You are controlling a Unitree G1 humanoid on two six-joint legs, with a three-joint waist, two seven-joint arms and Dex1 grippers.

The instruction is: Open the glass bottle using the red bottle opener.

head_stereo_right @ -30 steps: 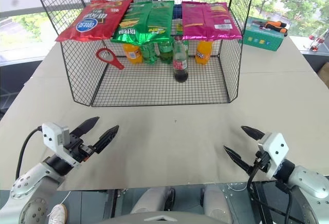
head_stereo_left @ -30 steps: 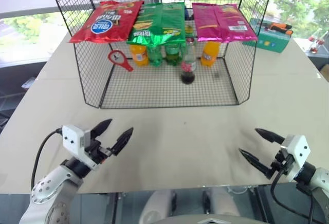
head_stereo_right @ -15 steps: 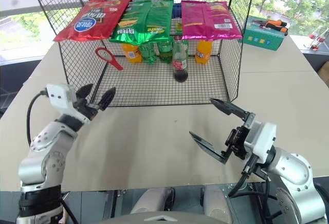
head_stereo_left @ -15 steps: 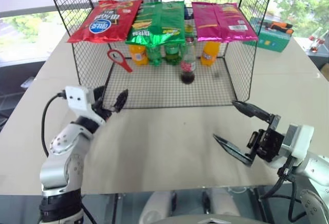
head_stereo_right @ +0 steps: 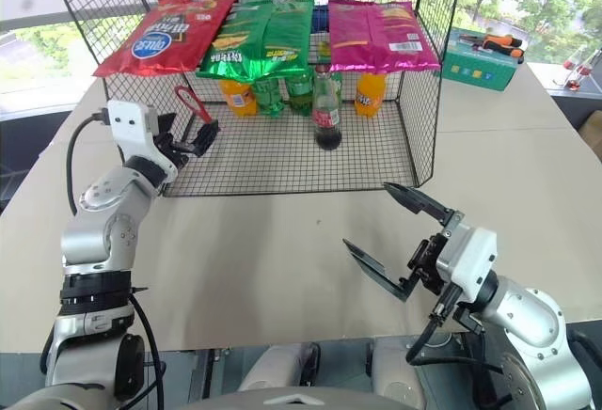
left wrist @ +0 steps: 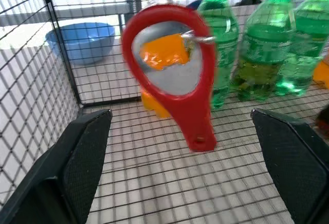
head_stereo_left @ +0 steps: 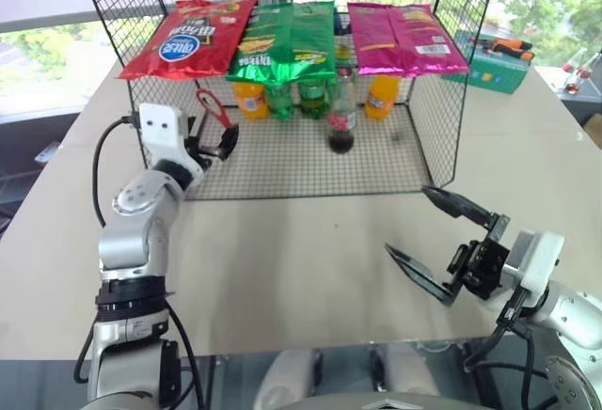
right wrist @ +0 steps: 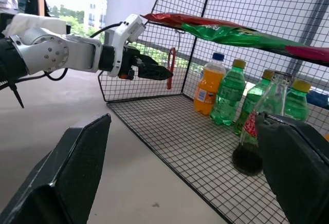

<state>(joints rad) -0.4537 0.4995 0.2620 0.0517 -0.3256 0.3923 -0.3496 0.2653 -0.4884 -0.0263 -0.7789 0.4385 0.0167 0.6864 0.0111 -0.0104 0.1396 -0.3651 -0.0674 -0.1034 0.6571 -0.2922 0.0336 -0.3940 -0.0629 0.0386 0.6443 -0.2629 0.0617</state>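
The red bottle opener (left wrist: 172, 75) hangs ring-up by the left wall of the wire cage (head_stereo_left: 282, 170). My left gripper (head_stereo_left: 212, 139) is open and level at the cage's front left. The opener is just ahead of its fingertips, in line with the gap between them, untouched. The glass bottle (head_stereo_left: 341, 114), dark cola at its bottom and a red label, stands upright on the cage's mesh floor, right of centre. My right gripper (head_stereo_left: 409, 220) hovers open and empty over the table in front of the cage, its fingers (right wrist: 77, 167) aimed at the bottle (right wrist: 254, 131).
Red, green and pink snack bags (head_stereo_left: 287, 39) lie on the cage's upper shelf. Orange bottles (head_stereo_left: 381, 95) and green bottles (head_stereo_left: 315, 98) stand at the back, behind the glass bottle. A teal box (head_stereo_left: 489, 67) sits at the back right. A blue bowl (left wrist: 82, 41) is beyond the cage.
My left gripper has risen and reached forward from the near table edge to the cage's left front, close to the opener. My right gripper rose and swung left, then held still.
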